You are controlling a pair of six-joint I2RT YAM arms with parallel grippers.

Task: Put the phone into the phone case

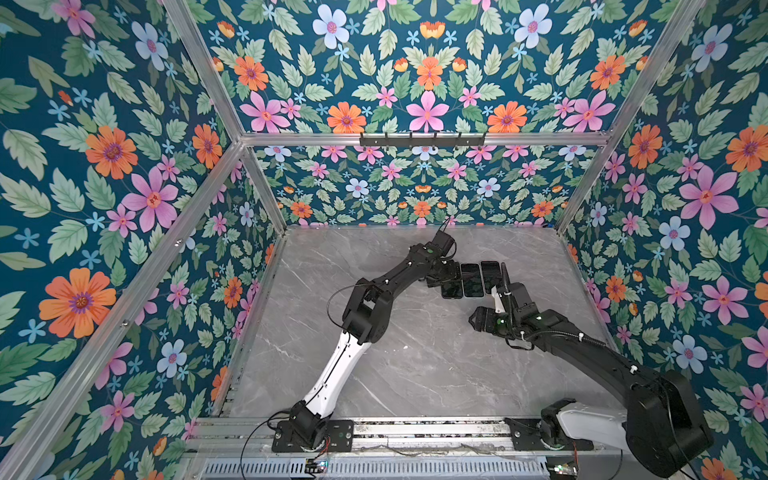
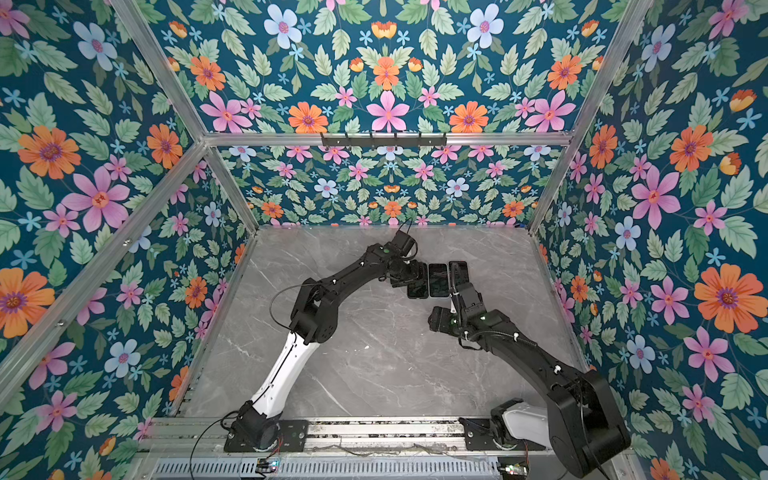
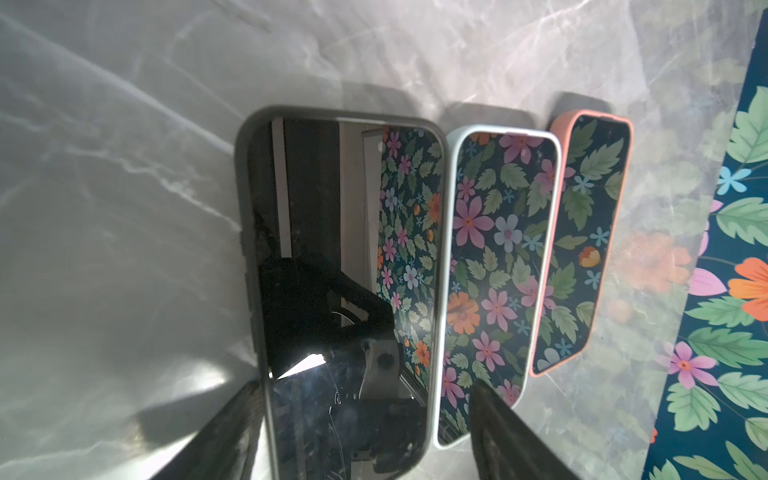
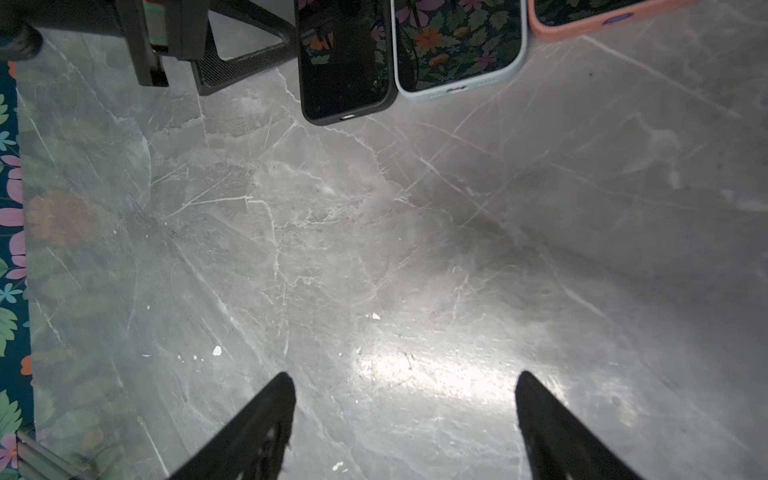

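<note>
Grey marble tabletop (image 1: pixel 415 365), floral walls (image 1: pixel 428 83)

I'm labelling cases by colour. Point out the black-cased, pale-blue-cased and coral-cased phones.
black-cased phone (image 3: pixel 345 286), left wrist view, middle of its screen.
pale-blue-cased phone (image 3: pixel 493 282), left wrist view, middle of its screen.
coral-cased phone (image 3: pixel 582 243), left wrist view, middle of its screen.

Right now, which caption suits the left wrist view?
Open left tool straddles the dark-cased phone; light-blue-cased phone and coral-cased phone lie alongside on the marble table.

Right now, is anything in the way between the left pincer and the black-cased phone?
Nothing visible: the open left pincer straddles the black-cased phone. But the blue-cased phone lies right beside it, and one finger sits over its edge, leaving little room.
</note>
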